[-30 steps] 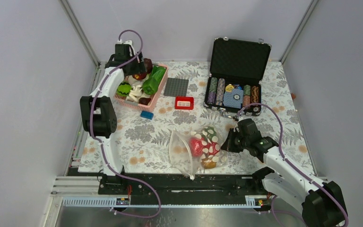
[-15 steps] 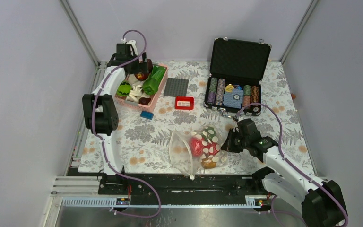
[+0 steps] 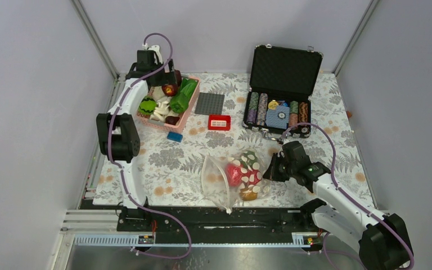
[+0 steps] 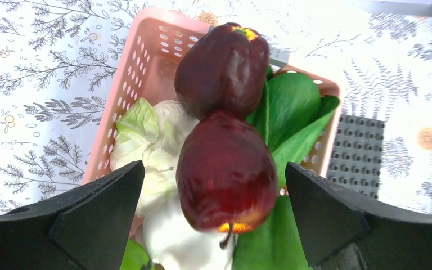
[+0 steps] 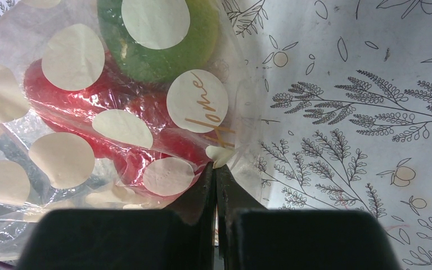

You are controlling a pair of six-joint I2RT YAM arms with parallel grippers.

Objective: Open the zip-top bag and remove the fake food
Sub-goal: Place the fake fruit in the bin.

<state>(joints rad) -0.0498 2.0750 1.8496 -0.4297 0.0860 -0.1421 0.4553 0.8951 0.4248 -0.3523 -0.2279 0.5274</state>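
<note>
The zip-top bag (image 3: 233,177), clear with cream dots, lies on the floral cloth near the front, with red and green fake food (image 3: 244,169) inside. My right gripper (image 3: 271,171) is shut on the bag's right edge; in the right wrist view its jaws (image 5: 215,169) pinch the plastic beside a red piece (image 5: 79,107) and a green one (image 5: 157,34). My left gripper (image 3: 166,79) hangs open over the pink basket (image 3: 192,106). A dark red apple (image 4: 225,169) sits between the wide jaws with a gap on each side, next to another maroon piece (image 4: 222,67).
The basket also holds bok choy (image 3: 183,95) and white pieces (image 4: 157,146). A grey studded plate (image 3: 210,103), a red box (image 3: 219,122) and a small blue block (image 3: 174,136) lie beside it. An open poker-chip case (image 3: 281,90) stands at the back right.
My left jaws have spread wider and let go of the dark red apple, which now rests in the basket. The right arm and the bag have not moved.
</note>
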